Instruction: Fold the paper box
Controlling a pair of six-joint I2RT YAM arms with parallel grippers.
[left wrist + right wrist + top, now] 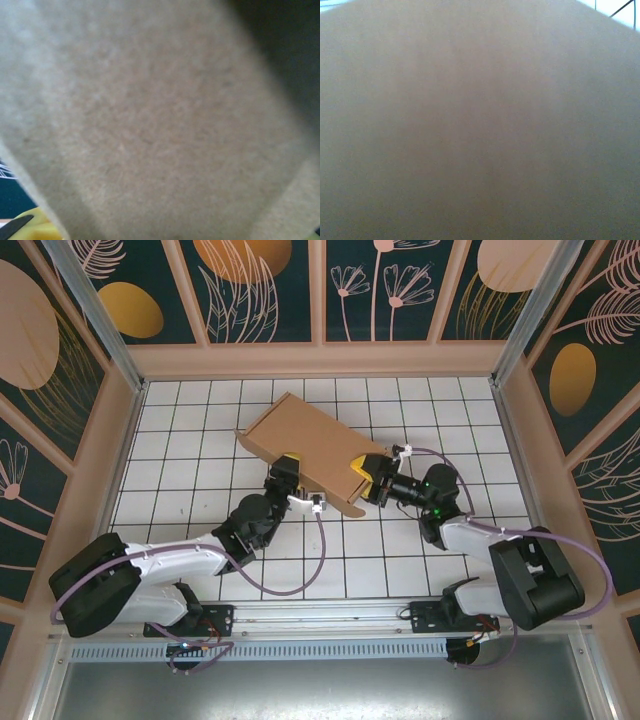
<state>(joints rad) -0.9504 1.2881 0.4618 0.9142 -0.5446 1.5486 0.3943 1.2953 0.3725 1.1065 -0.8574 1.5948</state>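
The paper box [315,445], plain brown cardboard, is held slantwise in the air above the middle of the gridded table, with a curved flap hanging off its near edge. My left gripper [288,468] presses its yellow tips against the box's near left side. At the near right corner, my right gripper [366,478] has one yellow finger lying over the top of the box. Blurred cardboard [150,125] sits close against the left wrist camera, with a bit of yellow finger [35,229] at the lower left. The right wrist camera faces cardboard [480,125] too, which hides the jaws.
The white gridded table [200,430] is fenced by wooden walls [320,358] at the back and on both sides. Purple cables trail from both arms across the near part of the table. Both arm bases stand at the near edge.
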